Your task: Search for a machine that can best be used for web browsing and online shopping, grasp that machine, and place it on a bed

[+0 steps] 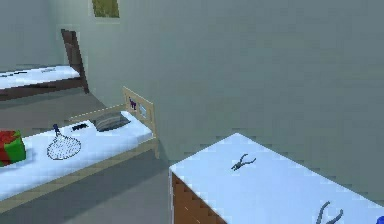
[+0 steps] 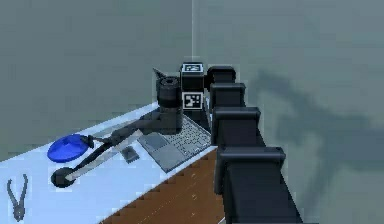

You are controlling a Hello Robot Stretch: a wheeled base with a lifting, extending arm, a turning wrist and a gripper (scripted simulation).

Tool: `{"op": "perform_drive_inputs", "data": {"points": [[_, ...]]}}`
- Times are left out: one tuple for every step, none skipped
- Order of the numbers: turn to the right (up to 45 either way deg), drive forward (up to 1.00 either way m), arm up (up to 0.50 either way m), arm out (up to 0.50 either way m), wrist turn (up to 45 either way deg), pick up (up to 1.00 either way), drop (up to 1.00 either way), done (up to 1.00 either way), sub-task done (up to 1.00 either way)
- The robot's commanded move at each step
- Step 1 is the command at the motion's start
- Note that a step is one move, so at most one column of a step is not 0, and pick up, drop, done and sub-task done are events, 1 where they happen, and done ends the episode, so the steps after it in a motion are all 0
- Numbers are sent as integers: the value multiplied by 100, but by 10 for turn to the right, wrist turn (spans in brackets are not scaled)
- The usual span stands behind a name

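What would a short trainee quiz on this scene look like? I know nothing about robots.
1. Multiple choice: in the forward view, what lies on the nearer bed? A) a racket B) a guitar C) a ladder
2. True or false: in the arm side view, the blue dish lies on the floor.
3. Short answer: can you tell from the arm side view whether the gripper holds anything?

Key
1. A.
2. False: it lies on the white tabletop.
3. No: a flat grey thing lies on the tabletop right at it.
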Motion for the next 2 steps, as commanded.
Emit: {"op": "perform_drive_inputs", "data": {"points": [[0, 0, 0, 0, 450, 0, 0, 0, 0], [0, 0, 0, 0, 240, 0, 0, 0, 0]]}}
